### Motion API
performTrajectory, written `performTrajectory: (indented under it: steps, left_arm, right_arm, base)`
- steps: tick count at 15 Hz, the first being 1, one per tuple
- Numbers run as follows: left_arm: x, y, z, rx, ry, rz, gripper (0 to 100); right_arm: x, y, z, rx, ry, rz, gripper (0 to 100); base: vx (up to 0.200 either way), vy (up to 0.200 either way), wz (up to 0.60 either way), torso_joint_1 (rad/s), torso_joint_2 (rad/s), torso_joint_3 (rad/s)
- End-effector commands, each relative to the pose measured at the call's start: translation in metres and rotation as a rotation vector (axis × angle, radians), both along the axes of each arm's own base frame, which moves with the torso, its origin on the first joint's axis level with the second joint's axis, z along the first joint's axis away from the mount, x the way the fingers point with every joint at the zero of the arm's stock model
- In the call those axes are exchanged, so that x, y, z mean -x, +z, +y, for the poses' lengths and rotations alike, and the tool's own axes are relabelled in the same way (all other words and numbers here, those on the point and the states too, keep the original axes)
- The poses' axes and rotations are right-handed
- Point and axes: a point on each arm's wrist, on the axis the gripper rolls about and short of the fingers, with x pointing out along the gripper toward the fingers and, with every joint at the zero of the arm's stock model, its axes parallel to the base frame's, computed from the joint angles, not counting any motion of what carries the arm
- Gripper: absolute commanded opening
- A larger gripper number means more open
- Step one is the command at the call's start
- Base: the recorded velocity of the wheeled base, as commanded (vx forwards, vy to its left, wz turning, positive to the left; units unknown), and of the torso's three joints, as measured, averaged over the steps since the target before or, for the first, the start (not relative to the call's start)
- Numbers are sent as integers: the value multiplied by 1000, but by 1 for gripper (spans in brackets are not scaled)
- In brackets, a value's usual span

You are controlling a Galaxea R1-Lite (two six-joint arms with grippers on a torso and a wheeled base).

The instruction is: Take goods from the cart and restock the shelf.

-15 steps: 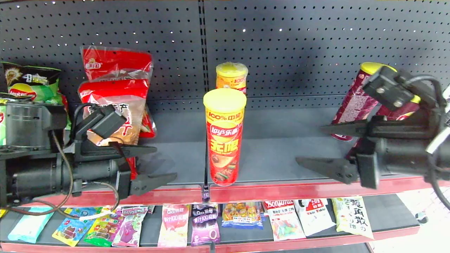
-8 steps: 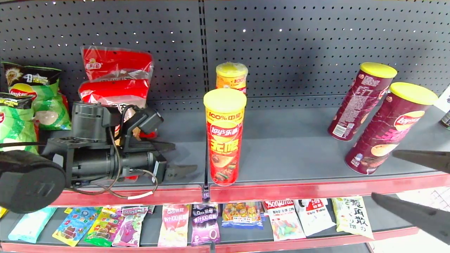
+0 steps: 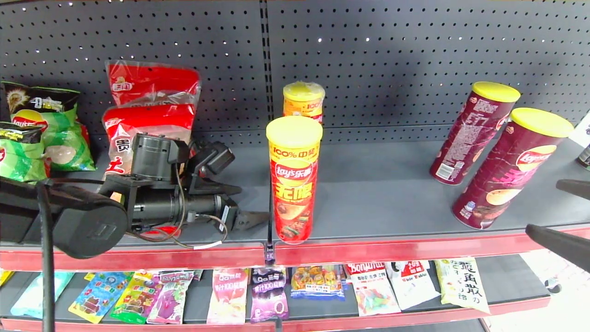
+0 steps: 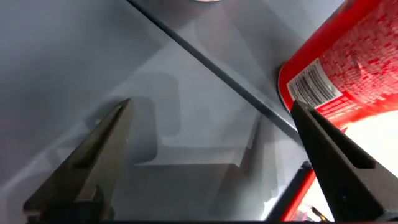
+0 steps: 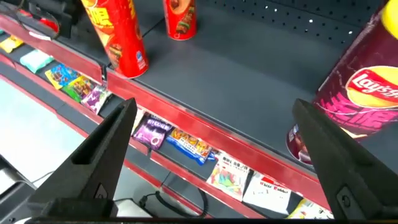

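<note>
A red chip can [image 3: 293, 180] with a yellow lid stands at the front of the grey shelf [image 3: 378, 198], with a second one [image 3: 303, 101] behind it. Just left of the front can, my left gripper [image 3: 253, 203] hovers low over the shelf, open and empty; the left wrist view has the can's base [image 4: 336, 74] past one of the left gripper's [image 4: 211, 162] fingers. Two maroon cans [image 3: 474, 131] [image 3: 511, 168] lean at the right. Below and right of them my right gripper [image 3: 569, 214] [image 5: 214, 155] is open and empty, in front of the shelf edge near a maroon can [image 5: 360, 93].
Red snack bags [image 3: 147, 106] and green chip bags [image 3: 41, 124] stand at the shelf's left. A red lip [image 3: 368, 251] edges the shelf front. Several candy packets [image 3: 276, 290] lie on the lower shelf. Bare shelf lies between the red and maroon cans.
My left gripper has slid right along the shelf up to the red can. My right gripper has drawn back to the right, uncovering the two maroon cans.
</note>
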Motion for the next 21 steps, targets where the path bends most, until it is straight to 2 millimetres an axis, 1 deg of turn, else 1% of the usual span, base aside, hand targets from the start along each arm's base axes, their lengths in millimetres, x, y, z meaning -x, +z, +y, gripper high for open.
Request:
performTrajectory:
  steps: [1, 7, 13, 14, 15, 16, 17, 18, 19, 20, 21]
  left_arm:
    - [-2, -4, -5, -3, -12, 11, 100]
    - [-3, -7, -16, -5, -41, 17, 100]
    - [-2, -6, -15, -4, -33, 17, 100]
    - [2, -1, -12, 1, -17, 9, 100]
    - [11, 11, -5, 24, 6, -7, 100]
    - [17, 16, -2, 37, 15, -14, 100]
    - [50, 43, 13, 101, 80, -44, 100]
    - [70, 54, 22, 125, 111, -64, 100]
    - [105, 63, 38, 138, 161, -82, 100]
    - [139, 63, 54, 128, 208, -98, 100]
    - [170, 58, 68, 128, 255, -102, 100]
  right_arm:
    - [-1, 0, 0, 0, 1, 4, 100]
    - [-1, -1, 0, 2, 1, 6, 100]
    - [-1, -3, 0, 5, -2, 12, 100]
    - [0, -6, 0, 9, -2, 20, 100]
    - [1, -11, -1, 13, -4, 31, 100]
    - [2, -13, -1, 16, -9, 37, 100]
    - [6, -26, -8, 24, -49, 59, 100]
    - [11, -34, -12, 26, -62, 63, 100]
    - [24, -48, -19, 24, -84, 59, 100]
    - [37, -62, -26, 19, -125, 46, 100]
    - [48, -76, -32, 19, -197, 36, 100]
  base:
    - [0, 0, 0, 0, 0, 0]
    - [0, 0, 0, 0, 0, 0]
    - [0, 0, 0, 0, 0, 0]
    - [0, 0, 0, 0, 0, 0]
    - [0, 0, 0, 0, 0, 0]
    - [0, 0, 0, 0, 0, 0]
    - [0, 0, 0, 0, 0, 0]
    - [0, 0, 0, 0, 0, 0]
    - [0, 0, 0, 0, 0, 0]
    - [0, 0, 0, 0, 0, 0]
    - [0, 0, 0, 0, 0, 0]
